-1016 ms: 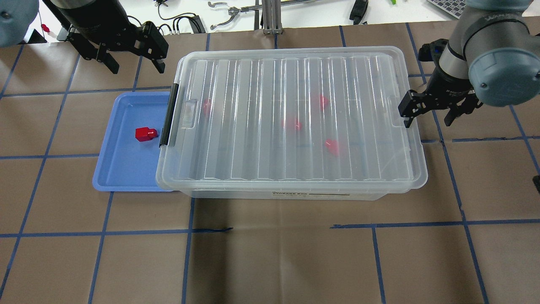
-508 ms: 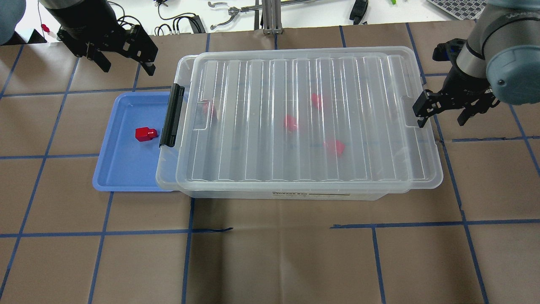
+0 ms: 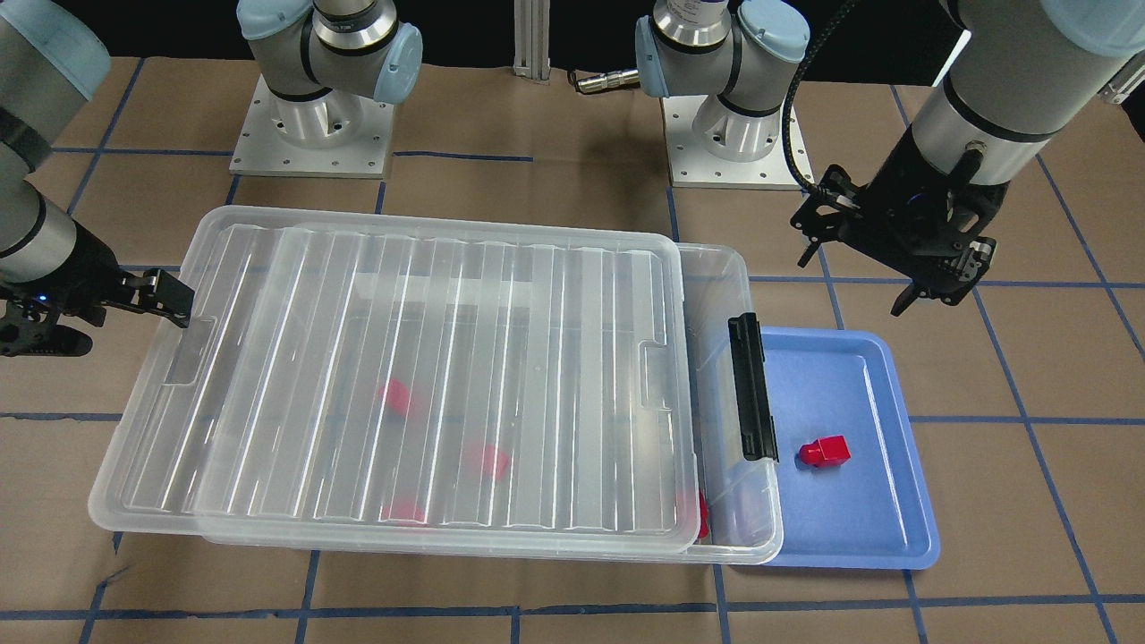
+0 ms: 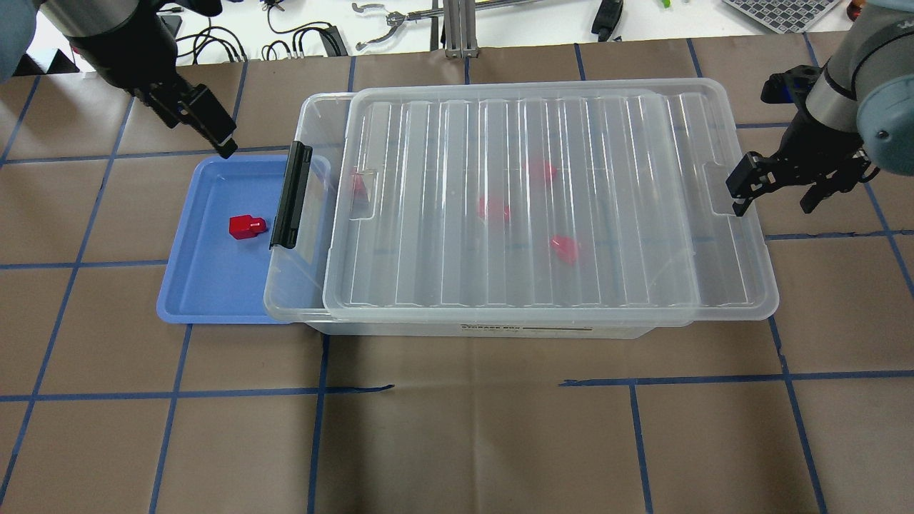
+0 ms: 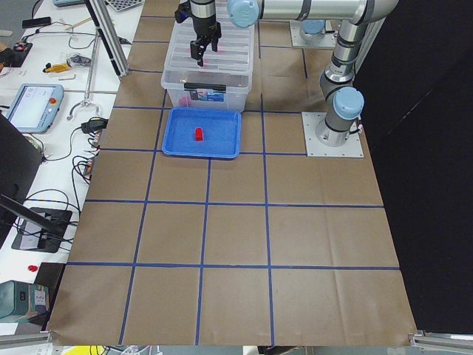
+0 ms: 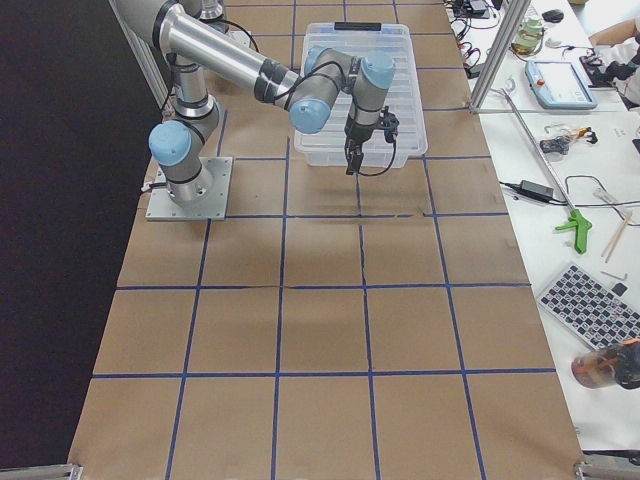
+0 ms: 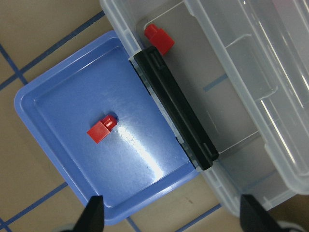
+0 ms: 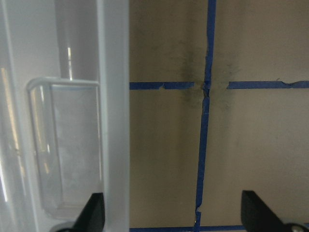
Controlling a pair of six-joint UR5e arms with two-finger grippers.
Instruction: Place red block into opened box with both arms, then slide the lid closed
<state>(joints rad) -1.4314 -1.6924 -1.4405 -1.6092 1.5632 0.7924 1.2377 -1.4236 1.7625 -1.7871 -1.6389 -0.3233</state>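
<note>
The red block (image 4: 247, 227) lies in the blue tray (image 4: 207, 285), frame left. The lid (image 4: 543, 200) uncovers only a narrow strip of the box (image 4: 275, 300). The left pincer (image 7: 173, 215) and right pincer (image 4: 772, 200) gape wide, empty. Recommend widening the gap, then gripping the block's flat sides.

Probably a robotics lab — taped-grid table (image 4: 457, 442), bench cables (image 4: 296, 43), calibration checkerboard (image 6: 588, 300).

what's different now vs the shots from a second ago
The lid has slid toward the robot's right, uncovering a strip of the box at its clip end. The right gripper, open with one finger at the lid's end recess, moved with it. The left gripper swung toward the blue tray. Nothing was gripped. Box, tray and the red block on it stayed put.
</note>
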